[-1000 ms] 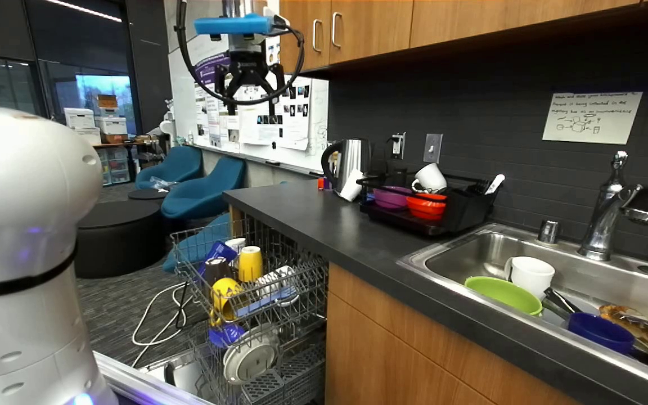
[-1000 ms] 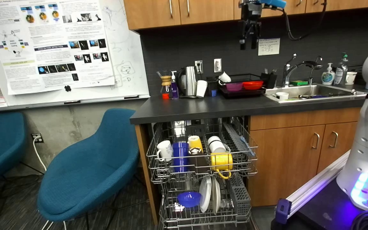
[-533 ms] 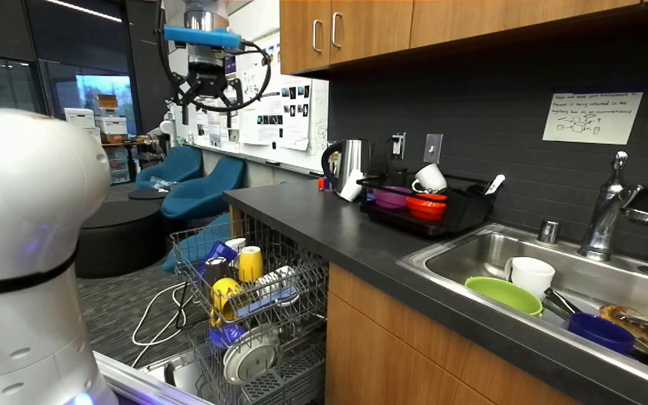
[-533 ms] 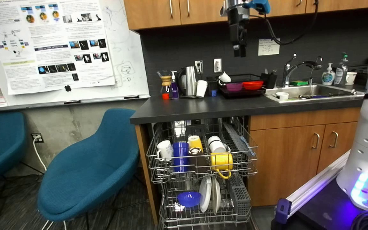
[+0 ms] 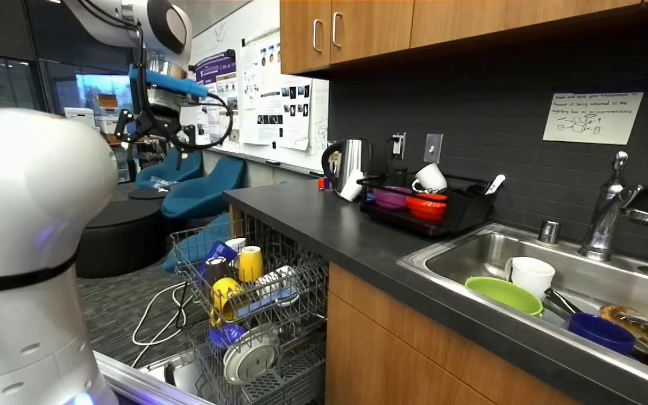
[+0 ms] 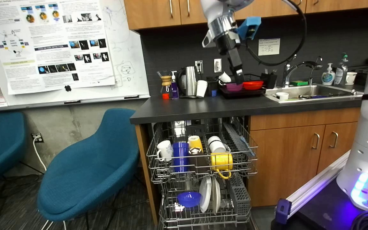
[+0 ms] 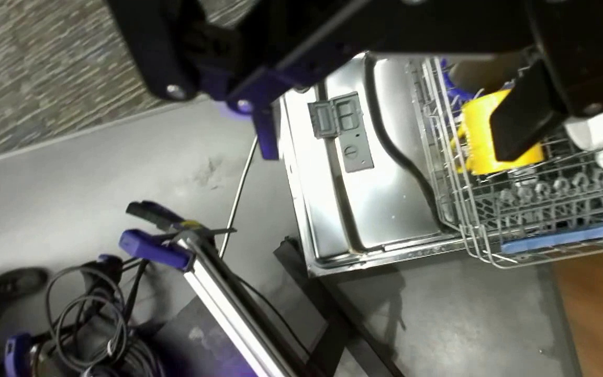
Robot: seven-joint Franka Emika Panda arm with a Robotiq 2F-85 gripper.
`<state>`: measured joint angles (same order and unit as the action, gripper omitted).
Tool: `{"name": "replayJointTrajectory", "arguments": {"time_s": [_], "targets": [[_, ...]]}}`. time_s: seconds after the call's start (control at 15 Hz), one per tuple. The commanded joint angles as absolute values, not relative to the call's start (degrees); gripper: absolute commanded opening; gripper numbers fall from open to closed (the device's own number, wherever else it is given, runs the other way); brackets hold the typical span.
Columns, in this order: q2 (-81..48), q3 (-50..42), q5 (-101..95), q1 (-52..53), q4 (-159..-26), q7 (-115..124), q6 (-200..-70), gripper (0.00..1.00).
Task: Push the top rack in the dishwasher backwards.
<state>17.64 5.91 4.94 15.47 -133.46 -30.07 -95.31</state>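
The top rack [image 6: 168, 171] is a grey-white wire basket, pulled out of the dishwasher [image 7: 401, 201] below the counter. It holds yellow mugs, a blue cup, a dark cup, white cups and a blue utensil. It also shows in an exterior view [image 5: 308, 284] and at the right of the wrist view [image 7: 466, 201]. The dishwasher door lies folded down. My gripper [image 5: 152, 151] is open and empty, tilted, high above and in front of the rack, touching nothing. It also shows in an exterior view [image 6: 240, 78]. In the wrist view the fingers [image 7: 388, 153] are wide apart.
The lower rack [image 6: 203, 222] with plates and a blue bowl is also pulled out. The dark counter [image 6: 184, 110] overhangs the racks. A blue chair [image 6: 88, 172] stands beside them. A metal beam [image 6: 318, 177] runs near the robot base. A dish rack [image 5: 459, 211] stands on the counter.
The gripper has moved down and away from the counter toward the front of the dishwasher, and has tilted. It stays open. The racks and dishes have not moved.
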Motion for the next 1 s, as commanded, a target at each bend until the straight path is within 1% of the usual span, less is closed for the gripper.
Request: {"name": "replayJointTrajectory", "arguments": {"time_s": [0.0, 0.4, 0.93], "targets": [[14.8, 9.1, 5.8, 18.2, -137.0, -34.3, -99.2, 1.00], [10.2, 14.2, 5.3, 21.0, -142.5, -34.9, -110.0, 1.00], [7.3, 17.0, 6.6, 21.3, -146.6, -33.2, -117.9, 1.00]]}}
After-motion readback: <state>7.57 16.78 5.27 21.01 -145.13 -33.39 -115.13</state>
